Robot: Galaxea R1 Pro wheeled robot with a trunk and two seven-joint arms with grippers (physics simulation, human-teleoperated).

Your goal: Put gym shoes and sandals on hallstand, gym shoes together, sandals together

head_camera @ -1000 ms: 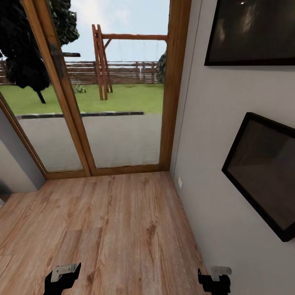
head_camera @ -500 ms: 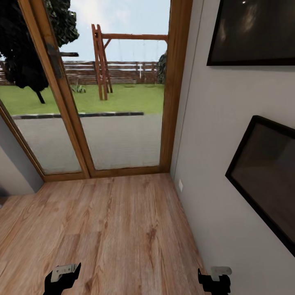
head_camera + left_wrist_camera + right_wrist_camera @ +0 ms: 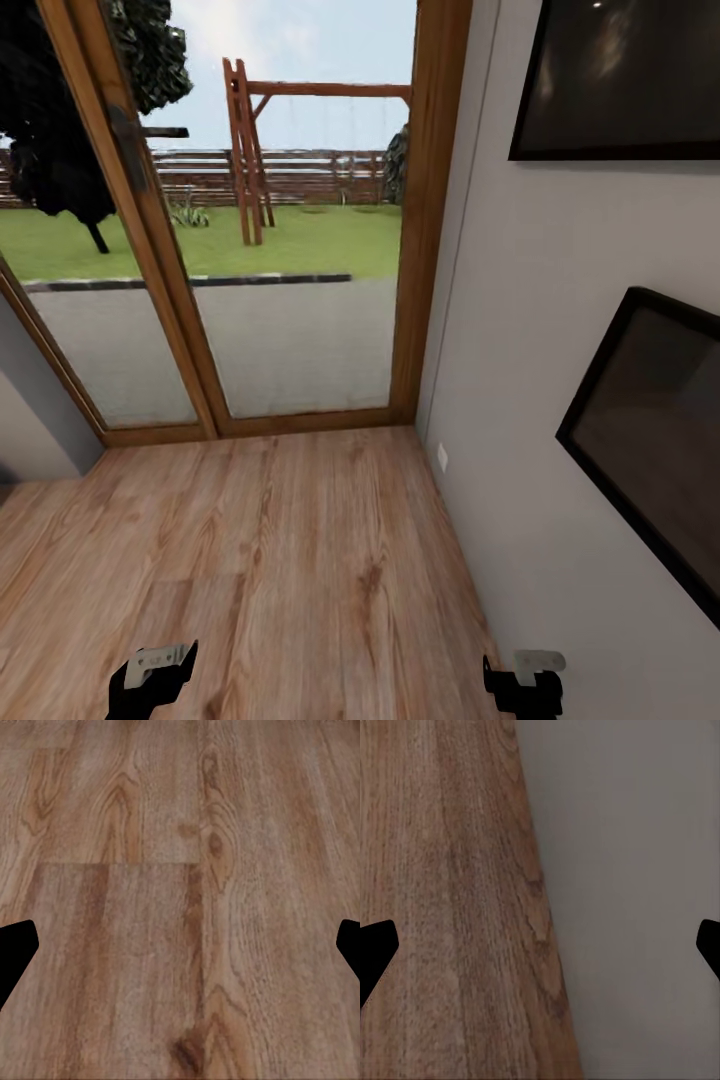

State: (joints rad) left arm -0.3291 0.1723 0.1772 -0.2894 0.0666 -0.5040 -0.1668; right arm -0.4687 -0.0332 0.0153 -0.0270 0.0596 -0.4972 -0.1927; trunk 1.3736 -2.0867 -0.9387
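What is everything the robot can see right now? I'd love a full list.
Floor: one, light brown wood planks, running from the robot to the door.
Glass door: one, wooden frame, at the far end of the floor.
Swing frame: one, reddish wood, outside on the lawn.
Fence: one, brown, behind the lawn.
Wall: one, light grey, on the right.
Dark framed panels: two, black, on that wall, one high, one lower.
Wall socket: one, white, low on the wall.
Left gripper: black, open, over the floor.
Right gripper: black, open, beside the wall.
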